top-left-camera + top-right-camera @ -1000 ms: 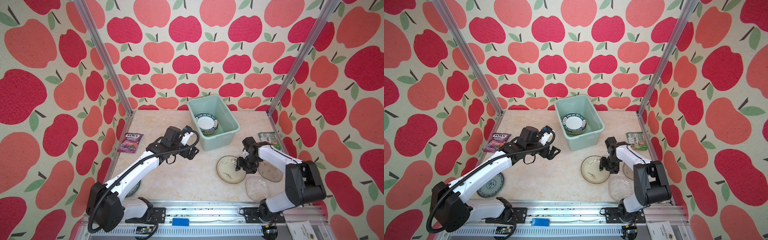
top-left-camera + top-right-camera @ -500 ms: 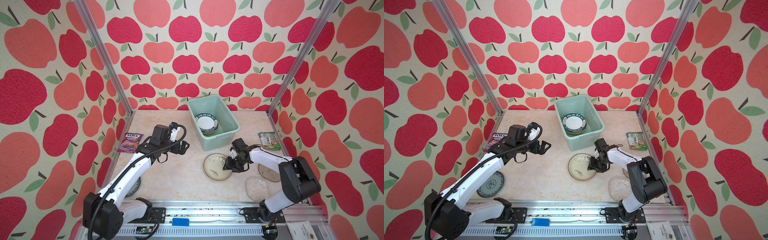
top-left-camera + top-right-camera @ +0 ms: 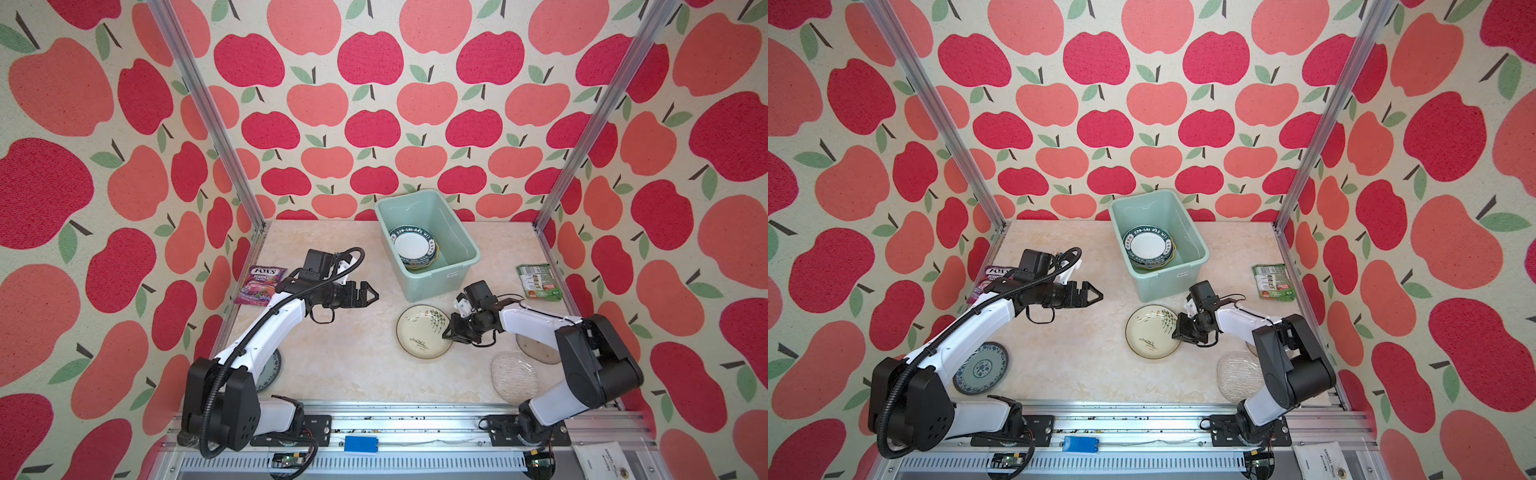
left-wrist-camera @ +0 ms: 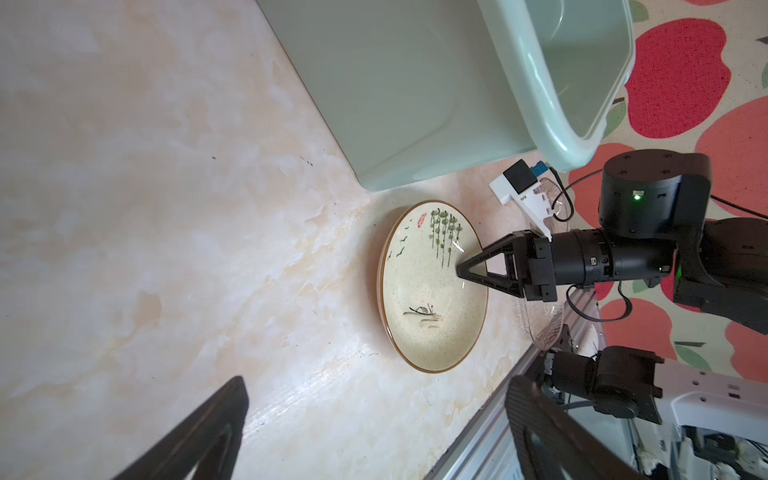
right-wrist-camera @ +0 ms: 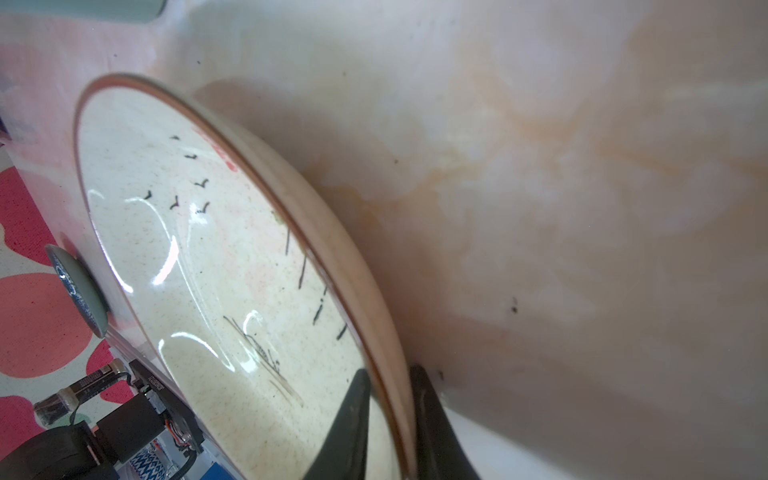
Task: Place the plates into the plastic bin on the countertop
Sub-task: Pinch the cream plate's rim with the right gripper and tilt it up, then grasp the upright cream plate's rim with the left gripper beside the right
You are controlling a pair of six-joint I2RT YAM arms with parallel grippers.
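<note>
Cream glazed pottery is what your right hand (image 3: 448, 333) has hold of. The cream plate (image 3: 422, 332) lies flat on the tabletop (image 3: 353, 370), near the bin (image 3: 432, 286) at its 6 o'clock and not touching it. The right hand is pinched narrow on the plate's rim at the plate's 3 o'clock. The right wrist view shows one finger (image 5: 353, 419) inside the rim and one outside. Your left hand (image 3: 371, 294) is wide and holds nothing, off at 8 o'clock of the bin.

I think this plate is hard, stiff and shiny, so it may slip. It looks a bit heavy for a pinch at one edge, so it may droop on the far side. It would break if it fell. The rim is the right place to hold, since the flat middle gives you nothing to grab. Lift slowly, and get over the bin's wall before you go down. A stack (image 3: 413, 246) of plates already sits in the bin, so set this one down softly.

A second ago the plate lay more toward 3 o'clock; it has slid toward 9 o'clock. The right hand was half open then and has closed on the rim. The left hand has backed off a little from the bin.
</note>
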